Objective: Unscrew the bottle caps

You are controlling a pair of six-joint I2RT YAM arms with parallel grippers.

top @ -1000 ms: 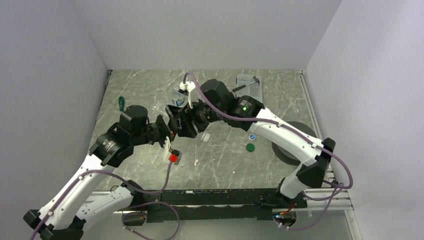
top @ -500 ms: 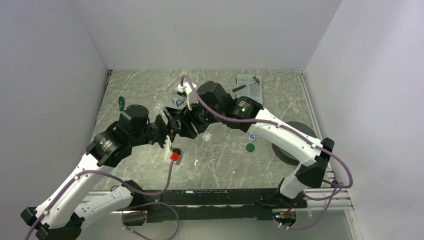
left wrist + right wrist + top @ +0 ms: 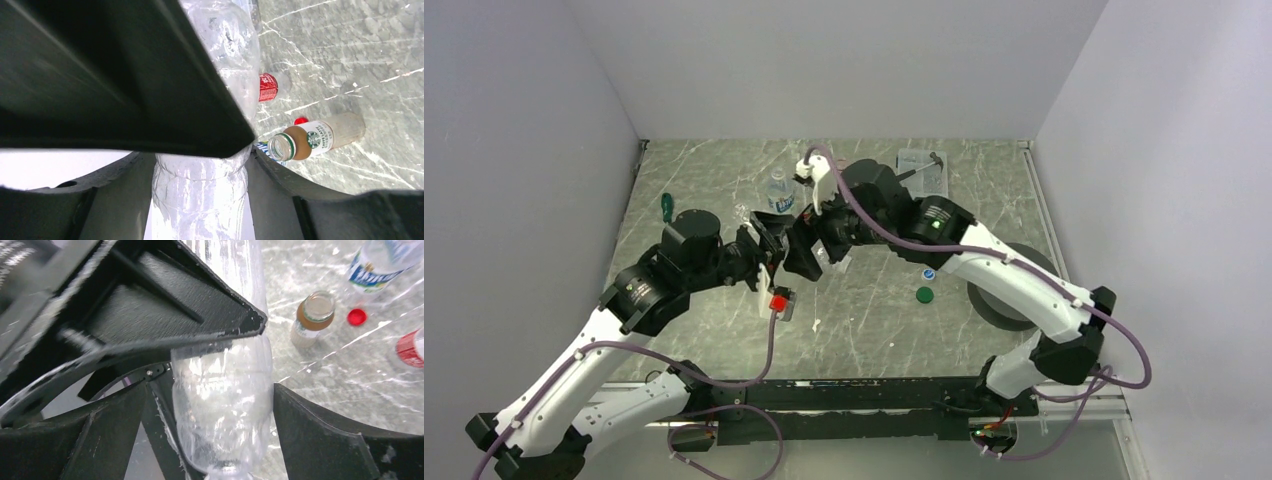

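Carrying it all, table (image 3: 874,330): grey marbled top.
Left gripper (image 3: 767,262): fingers clamped on both sides of the slim clear bottle (image 3: 200,200), held above the table.
Right gripper (image 3: 814,250): jaws spread wide around that bottle, not squeezing.
Amber bottle (image 3: 310,320): uncapped, on the table.
Blue-white label bottle (image 3: 777,190): just behind the grippers.
Red cap (image 3: 356,316): loose beside the amber bottle.
Green cap (image 3: 923,294): loose, near a white-and-blue cap (image 3: 928,273), right of the grippers.

You are looking at four bottles: slim clear bottle (image 3: 225,390), amber bottle (image 3: 311,320), red-labelled bottle (image 3: 411,347), blue-labelled bottle (image 3: 377,265). Three loose caps are showing: red cap (image 3: 356,316), green cap (image 3: 924,294), white-and-blue cap (image 3: 928,274) at right.
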